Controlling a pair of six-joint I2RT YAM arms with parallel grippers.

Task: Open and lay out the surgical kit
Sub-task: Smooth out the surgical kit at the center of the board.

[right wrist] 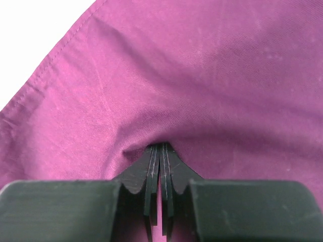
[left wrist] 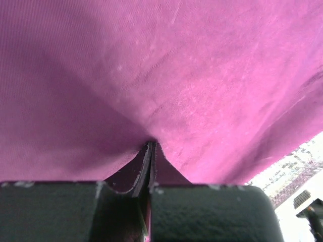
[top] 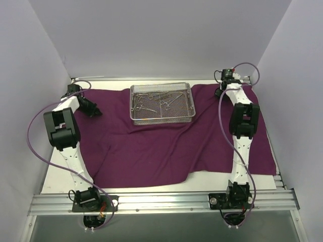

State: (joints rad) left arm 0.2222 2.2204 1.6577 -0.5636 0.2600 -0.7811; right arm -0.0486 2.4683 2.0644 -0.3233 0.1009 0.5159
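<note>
The deep-purple cloth wrap (top: 166, 146) lies spread open over the table. The silver wire-mesh tray (top: 187, 103) stands on its far middle and holds several small steel instruments (top: 151, 101). My left gripper (top: 93, 108) is at the cloth's far left part, shut on a pinch of cloth (left wrist: 166, 85). My right gripper (top: 220, 92) is at the far right corner, shut on a fold of cloth (right wrist: 202, 85). In both wrist views the jaws are pressed together with purple fabric bunched between the tips.
White walls close in the table on the left, the back and the right. The cloth's hem and white table (right wrist: 30, 40) show at the right wrist view's upper left. A metal rail (top: 161, 201) runs along the near edge by the arm bases.
</note>
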